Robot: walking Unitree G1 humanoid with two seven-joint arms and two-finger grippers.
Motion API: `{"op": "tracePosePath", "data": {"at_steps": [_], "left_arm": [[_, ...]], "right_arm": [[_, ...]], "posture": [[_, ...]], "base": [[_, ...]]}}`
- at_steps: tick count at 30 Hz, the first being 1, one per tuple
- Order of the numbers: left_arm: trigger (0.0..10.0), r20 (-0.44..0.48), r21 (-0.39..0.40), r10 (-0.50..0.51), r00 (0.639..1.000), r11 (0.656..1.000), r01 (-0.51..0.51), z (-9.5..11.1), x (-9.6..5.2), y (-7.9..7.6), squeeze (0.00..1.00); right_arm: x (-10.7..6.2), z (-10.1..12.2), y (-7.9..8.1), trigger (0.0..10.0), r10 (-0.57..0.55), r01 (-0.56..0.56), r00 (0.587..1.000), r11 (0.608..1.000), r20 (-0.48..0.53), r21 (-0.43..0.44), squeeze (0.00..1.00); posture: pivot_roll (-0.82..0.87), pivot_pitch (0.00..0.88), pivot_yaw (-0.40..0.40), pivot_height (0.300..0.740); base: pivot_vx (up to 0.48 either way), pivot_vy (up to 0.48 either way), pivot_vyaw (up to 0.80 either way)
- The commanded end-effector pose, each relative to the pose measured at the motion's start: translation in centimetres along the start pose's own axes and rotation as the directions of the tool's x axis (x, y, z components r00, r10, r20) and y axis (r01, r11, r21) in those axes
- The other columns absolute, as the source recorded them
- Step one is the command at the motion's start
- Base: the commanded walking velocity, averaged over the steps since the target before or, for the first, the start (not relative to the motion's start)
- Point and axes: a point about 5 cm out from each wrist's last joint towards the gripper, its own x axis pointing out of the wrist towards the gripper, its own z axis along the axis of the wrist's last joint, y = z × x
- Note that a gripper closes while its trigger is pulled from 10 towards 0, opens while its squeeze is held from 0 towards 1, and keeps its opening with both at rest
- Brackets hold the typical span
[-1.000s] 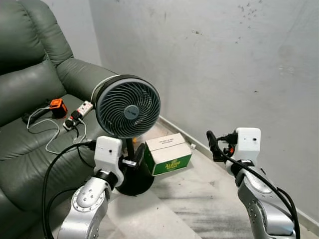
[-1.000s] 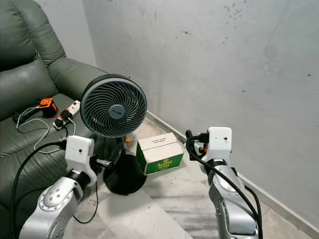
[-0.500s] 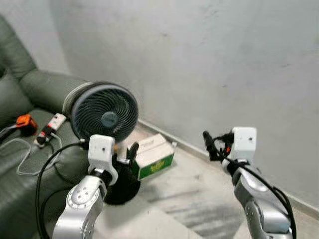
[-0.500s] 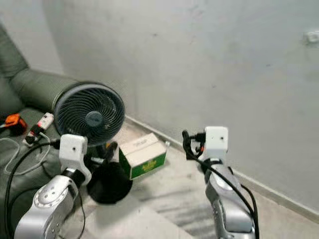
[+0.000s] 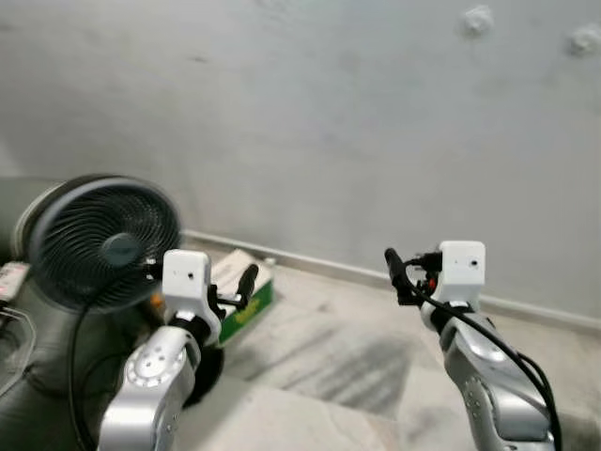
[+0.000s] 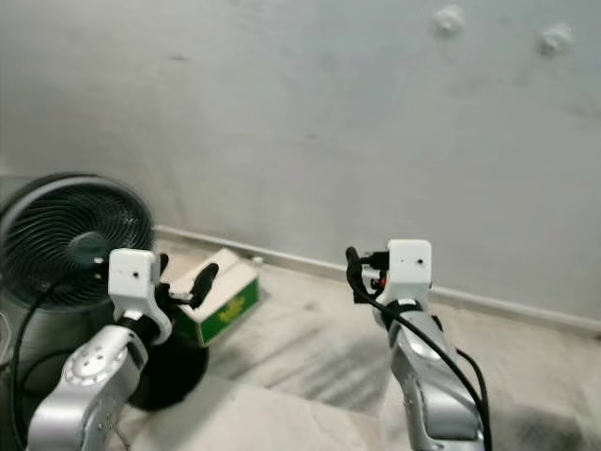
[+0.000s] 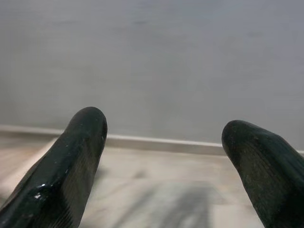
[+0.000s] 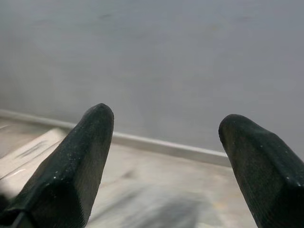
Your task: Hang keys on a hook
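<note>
Both wrist views look along spread black fingers at a bare grey wall and its pale skirting, each end effector holding nothing; the head views add two small white hooks [image 5: 477,19] high on the wall [image 5: 310,122], well above both arms; the keys cannot be made out. The left end effector [image 5: 246,282] is raised before a green and white box [image 5: 246,293]; the right end effector [image 5: 394,268] hangs over open floor [image 5: 338,348]. A black fan [image 5: 99,244] stands at the left, beside the box; bare marbled floor runs from the arms to the skirting.
</note>
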Motion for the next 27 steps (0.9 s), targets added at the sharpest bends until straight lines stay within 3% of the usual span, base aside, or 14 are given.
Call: {"op": "tracePosePath", "data": {"at_steps": [1, 16, 22, 27], "left_arm": [[10.0, -0.008, 0.001, 0.049, 0.999, 0.999, -0.049, 0.11, -0.18, 1.14, 0.0], [10.0, -0.006, -0.047, 0.067, 0.998, 0.997, -0.067, 0.2, -0.05, 1.49, 0.0], [10.0, -0.003, -0.049, 0.069, 0.998, 0.996, -0.069, 0.33, 0.21, 1.54, 0.0], [10.0, 0.005, -0.054, 0.065, 0.998, 0.996, -0.064, 0.53, 0.34, 1.42, 0.0]], "right_arm": [[0.05, 0.07, 0.96, 10.0, 0.028, -0.028, 1.0, 0.999, 0.003, 0.036, 0.0], [0.42, -0.09, 0.3, 10.0, -0.028, 0.03, 0.998, 0.999, -0.047, 0.033, 0.0], [0.53, 0.52, 0.55, 10.0, 0.013, -0.012, 1.0, 1.0, -0.018, 0.008, 0.0], [0.63, 0.6, 0.64, 10.0, 0.01, -0.01, 1.0, 1.0, -0.023, 0.015, 0.0]], "posture": [[-0.01, 0.066, 0.001, 0.74], [-0.02, 0.062, -0.005, 0.74], [-0.02, 0.07, -0.007, 0.74], [-0.02, 0.072, -0.007, 0.74]], "base": [[0.0, 0.0, 0.0], [0.0, 0.0, 0.0], [0.0, 0.0, 0.0], [0.0, 0.0, -0.71]]}}
